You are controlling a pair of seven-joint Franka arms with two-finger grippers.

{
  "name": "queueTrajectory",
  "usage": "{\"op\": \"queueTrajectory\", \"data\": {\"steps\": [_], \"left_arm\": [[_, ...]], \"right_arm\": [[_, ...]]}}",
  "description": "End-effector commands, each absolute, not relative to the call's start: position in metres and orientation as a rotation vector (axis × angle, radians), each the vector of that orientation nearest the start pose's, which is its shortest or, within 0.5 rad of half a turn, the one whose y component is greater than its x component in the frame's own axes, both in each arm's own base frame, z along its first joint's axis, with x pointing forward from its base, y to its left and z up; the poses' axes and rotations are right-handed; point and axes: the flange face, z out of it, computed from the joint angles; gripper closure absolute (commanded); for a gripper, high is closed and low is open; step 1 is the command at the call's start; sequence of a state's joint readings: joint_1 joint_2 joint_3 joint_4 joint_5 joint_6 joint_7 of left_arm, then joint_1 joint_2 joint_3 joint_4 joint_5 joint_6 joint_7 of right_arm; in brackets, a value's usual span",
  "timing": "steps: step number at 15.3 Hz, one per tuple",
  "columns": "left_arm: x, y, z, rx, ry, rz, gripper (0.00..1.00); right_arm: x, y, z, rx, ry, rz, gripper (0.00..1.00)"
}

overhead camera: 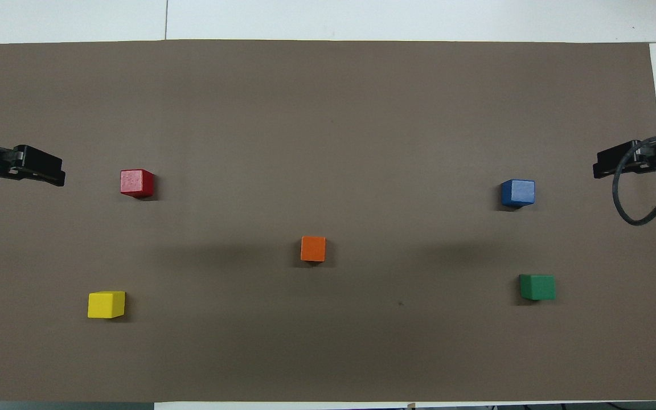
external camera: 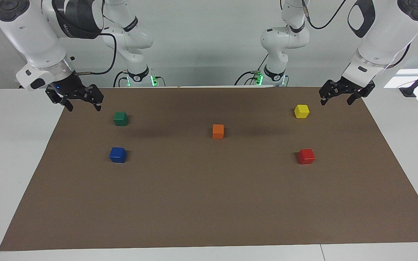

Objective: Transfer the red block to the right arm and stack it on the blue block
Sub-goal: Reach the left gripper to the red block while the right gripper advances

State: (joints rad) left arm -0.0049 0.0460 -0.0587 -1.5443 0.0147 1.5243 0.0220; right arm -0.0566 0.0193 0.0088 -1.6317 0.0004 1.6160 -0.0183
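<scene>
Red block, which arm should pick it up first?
Left. The red block lies toward the left arm's end of the table, where the open left gripper hangs; the right gripper waits near the blue block.

Two white jointed arms with silver wrist rings, black cables and black grippers.

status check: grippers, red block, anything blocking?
Left gripper open, empty, raised at its end of the mat. Right gripper open, empty, likewise. Red block untouched; blue block bare. Orange block mid-mat, near the handover path.
</scene>
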Motion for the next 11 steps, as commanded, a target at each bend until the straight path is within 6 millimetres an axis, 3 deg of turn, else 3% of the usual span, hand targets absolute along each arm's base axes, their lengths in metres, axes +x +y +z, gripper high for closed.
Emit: {"op": "queueTrajectory", "data": {"steps": [1, 5, 8, 11], "left_arm": [[0.565, -0.031, 0.611, -3.118, 0.150, 0.095, 0.00], [0.563, -0.035, 0.605, -3.116, 0.145, 0.123, 0.00], [0.564, -0.024, 0.590, -3.118, 0.113, 0.108, 0.00], [0.578, -0.030, 0.559, -3.120, 0.136, 0.047, 0.00]], "right_arm": [[0.553, -0.025, 0.589, -3.126, 0.054, 0.040, 0.00], [0.553, -0.025, 0.590, -3.126, 0.052, 0.042, 0.00], [0.553, -0.023, 0.590, -3.127, 0.050, 0.040, 0.00], [0.559, -0.019, 0.591, -3.101, 0.011, -0.024, 0.00]]}}
